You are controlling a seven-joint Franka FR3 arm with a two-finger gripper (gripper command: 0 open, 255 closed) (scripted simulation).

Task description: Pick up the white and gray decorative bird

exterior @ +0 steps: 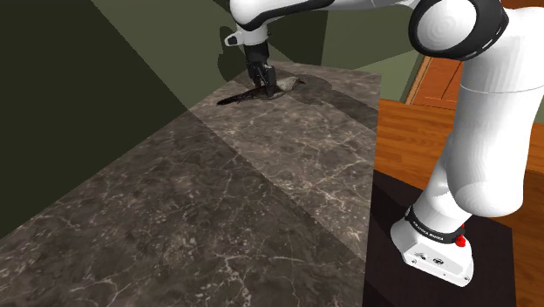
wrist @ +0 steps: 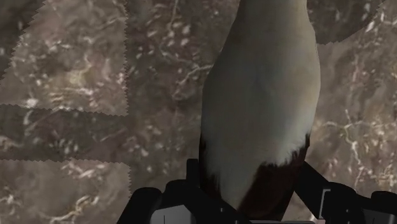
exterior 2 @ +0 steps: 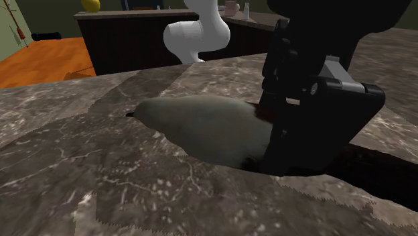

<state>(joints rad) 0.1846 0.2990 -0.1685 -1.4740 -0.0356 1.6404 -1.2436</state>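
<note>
Gripper [exterior: 264, 85] points straight down at the far end of the counter, its jaws set on either side of the decorative bird [wrist: 261, 95] at the dark tail end. In the wrist view they seem to press both flanks – clasped on it, as far as that close angle shows. The bird [exterior 2: 201, 124] lies on its side on the stone with its pale grey-white body stretched away from the gripper [exterior 2: 295, 157]. The underside rests on the counter [exterior: 218, 192], a dark brown marble-like slab with pale veins, half in shade and half in a lighter band. Beyond the slab stand olive-green walls [exterior: 131, 35] and an orange wooden floor [exterior 2: 47, 60]. The second exterior view shows a dark cabinet [exterior 2: 134, 40] behind – a yellow object [exterior 2: 90, 5] sits on top of it. The arm's dark stand [exterior: 392, 253] sits beside the counter.
</note>
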